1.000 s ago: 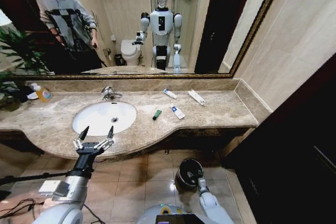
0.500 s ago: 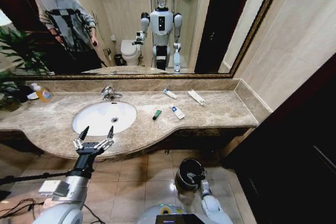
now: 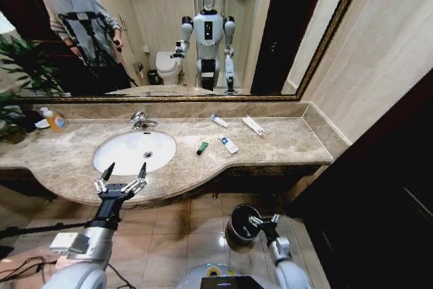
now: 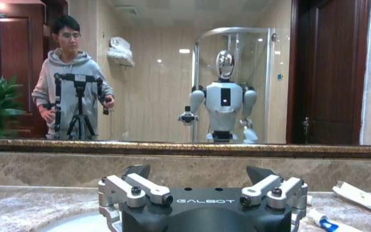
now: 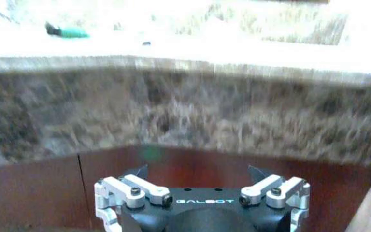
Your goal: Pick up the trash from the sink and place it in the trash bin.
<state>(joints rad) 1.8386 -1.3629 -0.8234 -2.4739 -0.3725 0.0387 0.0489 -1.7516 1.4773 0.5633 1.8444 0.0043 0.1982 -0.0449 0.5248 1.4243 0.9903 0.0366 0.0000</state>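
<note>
**Both pincers spread, trash waiting on the table**

The table (image 3: 284,141) carried the sink (image 3: 134,151), which looked bare. The bin (image 3: 238,224) stood on the floor below the table's edge, handy for drops. The left pincer (image 3: 121,179) hovered at the sink's front rim, prongs spread and empty. The right pincer (image 3: 264,222) hung low beside the bin, likewise released. The trash lay right of the sink: white tubes (image 3: 253,125), one green tube (image 3: 202,147). "GALBOT" read on both wrists.
</note>
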